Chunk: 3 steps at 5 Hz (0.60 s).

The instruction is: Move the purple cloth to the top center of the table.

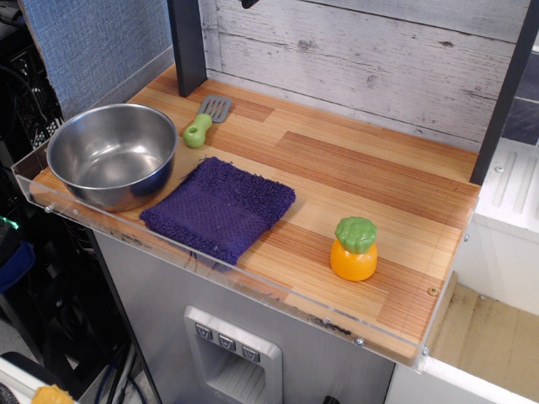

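Observation:
The purple cloth (219, 208) lies flat near the front edge of the wooden table (354, 172), just right of a steel bowl (113, 154). It is a dark indigo terry square, its front corner almost at the clear acrylic rim (253, 290). Only a small dark bit at the top edge of the view (249, 3) may belong to the gripper; its fingers are out of view.
A spatula with a green handle and grey head (207, 119) lies behind the cloth. An orange toy fruit with a green top (354, 249) stands at the front right. A dark post (187, 44) rises at the back left, another (504, 97) at the right. A grey plank wall stands behind the table.

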### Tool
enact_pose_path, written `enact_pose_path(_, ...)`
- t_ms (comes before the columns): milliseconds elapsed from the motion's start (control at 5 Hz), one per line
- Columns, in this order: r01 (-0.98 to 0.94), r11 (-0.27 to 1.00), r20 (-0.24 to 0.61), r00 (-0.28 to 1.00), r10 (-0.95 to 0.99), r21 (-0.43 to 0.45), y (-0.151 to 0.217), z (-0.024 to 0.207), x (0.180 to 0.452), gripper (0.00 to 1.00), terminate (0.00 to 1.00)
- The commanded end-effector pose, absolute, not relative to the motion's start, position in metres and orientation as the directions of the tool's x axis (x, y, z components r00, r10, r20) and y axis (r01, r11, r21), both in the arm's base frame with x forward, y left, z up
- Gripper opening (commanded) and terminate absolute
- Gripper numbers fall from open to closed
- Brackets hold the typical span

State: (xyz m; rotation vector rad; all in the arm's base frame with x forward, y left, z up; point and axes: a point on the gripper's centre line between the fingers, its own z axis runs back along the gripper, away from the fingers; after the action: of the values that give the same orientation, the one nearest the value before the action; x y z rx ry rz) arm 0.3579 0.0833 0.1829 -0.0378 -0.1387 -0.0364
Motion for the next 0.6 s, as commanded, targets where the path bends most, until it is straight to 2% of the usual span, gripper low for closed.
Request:
enact_pose_path(0, 0.039, 0.999, 0.139, 0.990, -0.034, -0.035, 0.083, 0.183, 0.358, 1.00, 0.00)
enact_pose_path(200, 0.046, 0.998, 0.167, 0.985, -0.040, -0.031, 0.073, 0.172, 0.357, 1.00, 0.00)
enact_pose_path(400, 0.096, 0.995, 0.207, 0.974, -0.087, -0.034, 0.058, 0.172, 0.347, 1.00, 0.00)
